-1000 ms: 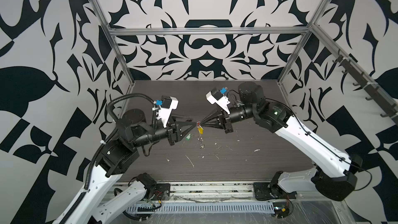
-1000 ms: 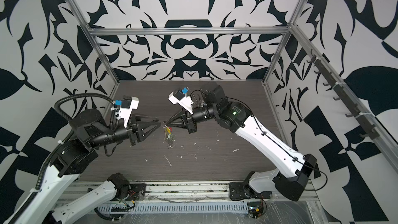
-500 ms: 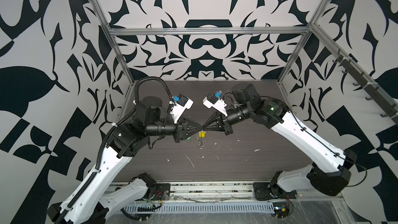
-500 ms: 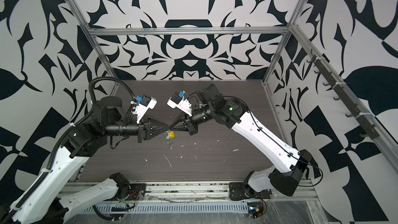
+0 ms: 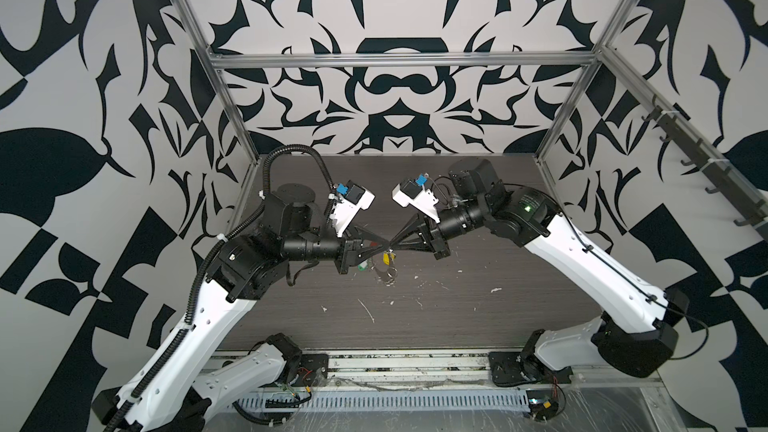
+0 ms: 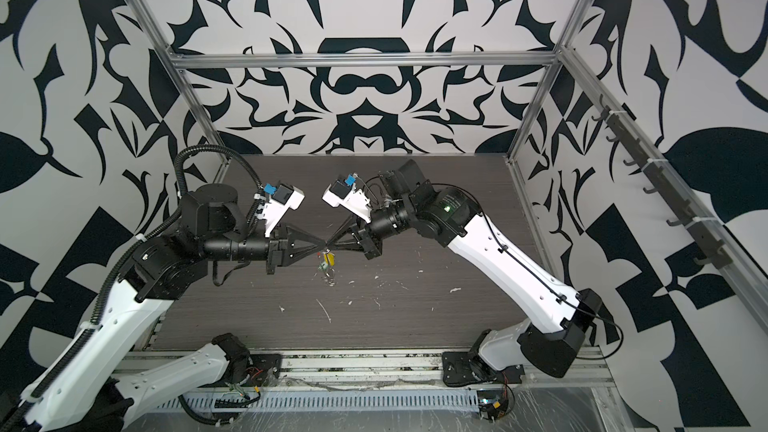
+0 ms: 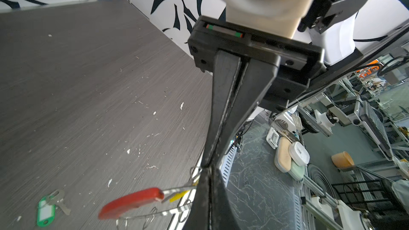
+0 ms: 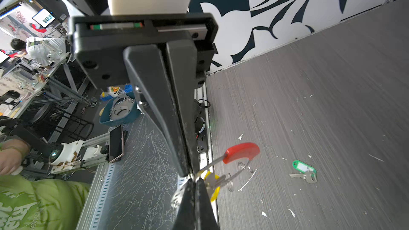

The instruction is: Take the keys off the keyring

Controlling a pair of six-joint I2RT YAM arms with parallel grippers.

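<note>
Both grippers meet tip to tip above the middle of the table. My right gripper is shut on the keyring, a thin hoop with a red sleeve. My left gripper is shut on the hoop's wire right beside it; exactly what sits between its pads is hidden. The yellow key hangs on the hoop just under the tips. The green key lies loose on the table, off the ring.
White flecks are scattered over the dark table. The table's front edge and a slotted rail lie below the grippers. Patterned walls close in the back and both sides.
My left arm swung in toward the middle and its gripper closed at the hoop beside the right gripper's tips. The right gripper stayed shut, holding the ring up.
</note>
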